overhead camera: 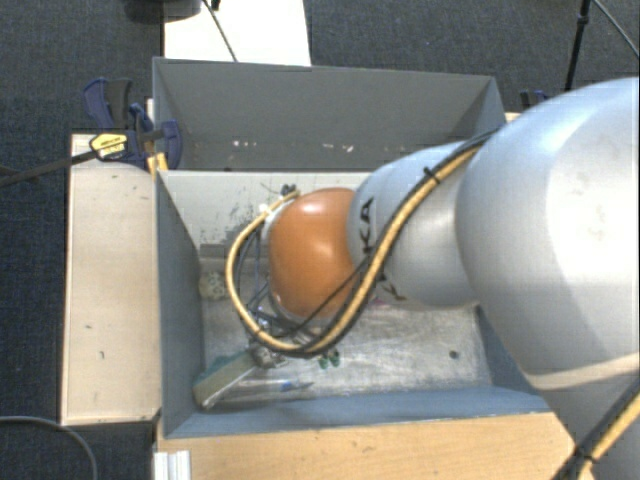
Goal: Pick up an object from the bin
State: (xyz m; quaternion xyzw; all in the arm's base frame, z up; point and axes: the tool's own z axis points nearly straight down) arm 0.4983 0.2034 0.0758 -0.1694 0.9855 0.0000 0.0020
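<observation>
Gripper [262,346], opening indeterminable, stands at the right end of a long, flat grey-green object [225,384] lying left-right.

The orange cover [310,253] hid much of the bin [430,343] beneath it — a pale speckled lump [211,286] left of it and green bits [326,361] below it were too small to identify.
</observation>
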